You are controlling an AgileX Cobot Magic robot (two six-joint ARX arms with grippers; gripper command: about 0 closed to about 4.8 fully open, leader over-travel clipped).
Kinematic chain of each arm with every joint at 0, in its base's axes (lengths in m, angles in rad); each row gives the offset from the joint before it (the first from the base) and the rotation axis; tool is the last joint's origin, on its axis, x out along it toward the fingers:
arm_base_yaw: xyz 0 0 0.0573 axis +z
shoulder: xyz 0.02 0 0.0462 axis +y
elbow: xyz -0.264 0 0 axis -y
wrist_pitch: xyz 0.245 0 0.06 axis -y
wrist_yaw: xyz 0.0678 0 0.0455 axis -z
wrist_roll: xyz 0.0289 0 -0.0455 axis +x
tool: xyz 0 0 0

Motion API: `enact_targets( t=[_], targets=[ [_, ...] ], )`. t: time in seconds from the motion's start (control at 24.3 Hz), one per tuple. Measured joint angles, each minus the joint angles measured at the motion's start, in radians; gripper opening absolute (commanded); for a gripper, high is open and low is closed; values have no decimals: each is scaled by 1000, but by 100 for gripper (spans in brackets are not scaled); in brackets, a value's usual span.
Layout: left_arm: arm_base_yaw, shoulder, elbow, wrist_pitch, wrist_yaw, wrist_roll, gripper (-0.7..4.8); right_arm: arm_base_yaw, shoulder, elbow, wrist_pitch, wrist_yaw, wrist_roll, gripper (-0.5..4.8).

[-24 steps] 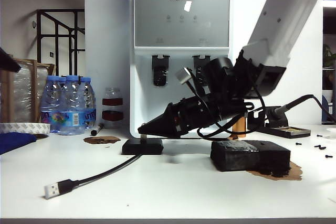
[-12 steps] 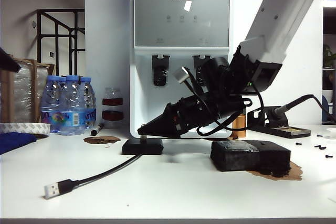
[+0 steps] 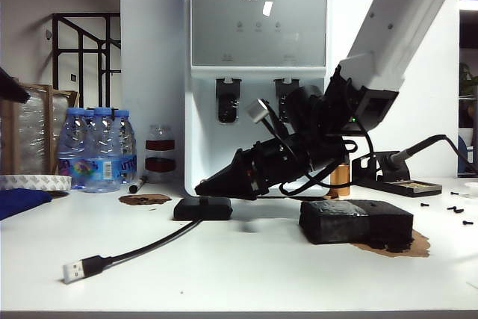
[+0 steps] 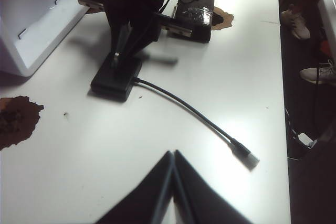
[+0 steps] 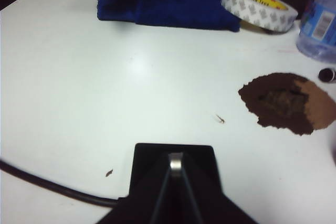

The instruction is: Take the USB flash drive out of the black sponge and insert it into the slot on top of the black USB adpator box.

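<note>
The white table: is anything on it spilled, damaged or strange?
Yes. A ragged brown stain marks the white table beyond the flat black USB adaptor box, where the shut right gripper holds the small silver USB flash drive. The shut left gripper is apart.

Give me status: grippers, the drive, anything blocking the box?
Right gripper shut on the USB flash drive, tip down on the black USB adpator box. Left gripper shut, hanging off to the side above bare table. Nothing in the way.
</note>
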Motion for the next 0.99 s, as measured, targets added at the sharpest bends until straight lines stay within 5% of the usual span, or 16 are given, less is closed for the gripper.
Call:
enact_targets(
  t=[0.33,0.49,0.99],
  targets=[
    [0,0,0,25,-22,0,-4,1,56,120,-172,-18,-10,-3],
    [-1,6,0,26,-22,0,-4,1,70,144,-253,-8,-118,-3],
    [-2,7,0,26,-21,0,-4,0,69,85,-143,-17,-151,-3]
  ],
)
